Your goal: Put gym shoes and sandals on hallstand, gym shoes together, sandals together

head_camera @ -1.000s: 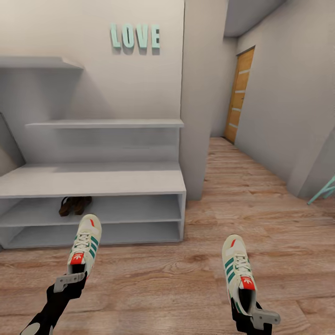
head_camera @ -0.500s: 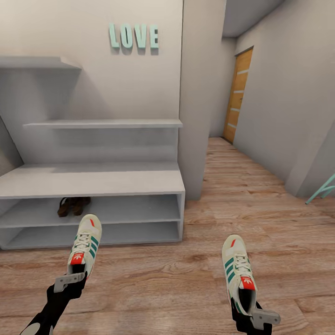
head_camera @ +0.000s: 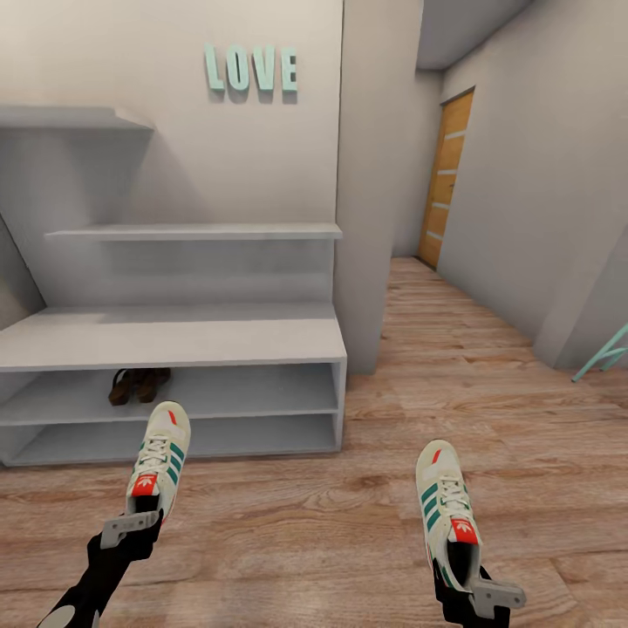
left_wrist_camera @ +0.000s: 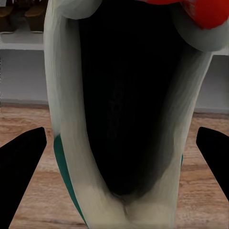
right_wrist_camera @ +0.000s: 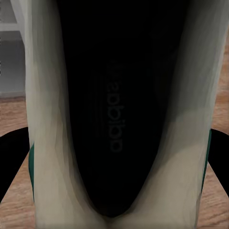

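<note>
Two cream-white gym shoes with green stripes hang above the wood-plank corridor floor [head_camera: 349,523]. My left gripper [head_camera: 139,515] is shut on the heel of the left gym shoe [head_camera: 160,458], just in front of the hallstand [head_camera: 174,336]. My right gripper [head_camera: 464,571] is shut on the heel of the right gym shoe [head_camera: 445,501], further right over open floor. Each wrist view looks into a shoe's dark opening, the left gym shoe [left_wrist_camera: 129,95] and the right gym shoe [right_wrist_camera: 114,109], with black fingers [left_wrist_camera: 21,164] at the sides. The two brown sandals [head_camera: 139,385] sit side by side on the hallstand's upper shoe tier.
The hallstand has a bench top, two stepped upper shelves [head_camera: 192,232] and mint LOVE letters [head_camera: 251,68]. A wall corner [head_camera: 375,218] stands right of it. The corridor runs back to a wooden door [head_camera: 447,179]. A teal frame [head_camera: 606,356] pokes in at right.
The whole picture shifted a few pixels left early on, so the camera turned slightly. Both grippers and their shoes hold the same pose.
</note>
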Robot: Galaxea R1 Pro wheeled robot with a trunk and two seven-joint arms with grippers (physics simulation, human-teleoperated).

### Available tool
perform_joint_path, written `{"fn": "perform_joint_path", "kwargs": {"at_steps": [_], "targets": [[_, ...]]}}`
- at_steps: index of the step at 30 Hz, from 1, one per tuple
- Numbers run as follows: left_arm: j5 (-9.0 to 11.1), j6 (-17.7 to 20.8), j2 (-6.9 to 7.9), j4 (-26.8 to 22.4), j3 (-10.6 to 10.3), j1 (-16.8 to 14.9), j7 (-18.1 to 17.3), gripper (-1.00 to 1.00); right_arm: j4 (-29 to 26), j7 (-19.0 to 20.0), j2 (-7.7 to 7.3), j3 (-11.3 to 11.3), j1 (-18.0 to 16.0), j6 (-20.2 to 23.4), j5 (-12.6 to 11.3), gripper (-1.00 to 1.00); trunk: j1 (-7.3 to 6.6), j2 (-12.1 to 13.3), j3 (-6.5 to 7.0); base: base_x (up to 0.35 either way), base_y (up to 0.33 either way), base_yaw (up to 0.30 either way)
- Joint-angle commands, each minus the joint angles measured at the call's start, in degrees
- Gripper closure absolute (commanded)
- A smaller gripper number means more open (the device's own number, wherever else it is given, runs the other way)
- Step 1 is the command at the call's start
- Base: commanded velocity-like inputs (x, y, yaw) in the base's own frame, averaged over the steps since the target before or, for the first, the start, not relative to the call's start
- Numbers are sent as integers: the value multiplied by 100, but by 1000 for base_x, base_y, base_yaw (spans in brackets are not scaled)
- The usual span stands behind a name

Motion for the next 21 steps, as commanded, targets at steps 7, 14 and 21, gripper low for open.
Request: {"fn": "perform_joint_path", "kwargs": {"at_steps": [7,14,21], "targets": [[-63,-38,-5,-1,27,-8,-40,100,2,13,7,-31,-4,-16,59,100,-1,-2,-5,-2,0,0],[-95,50,-2,25,33,-40,-9,100,-8,-5,-13,-64,-4,-16,50,100,-1,-2,-5,0,0,0],[-450,650,-10,15,-124,-96,30,100,-96,18,-69,-1007,-4,-16,35,100,-1,-2,-5,0,0,0]]}}
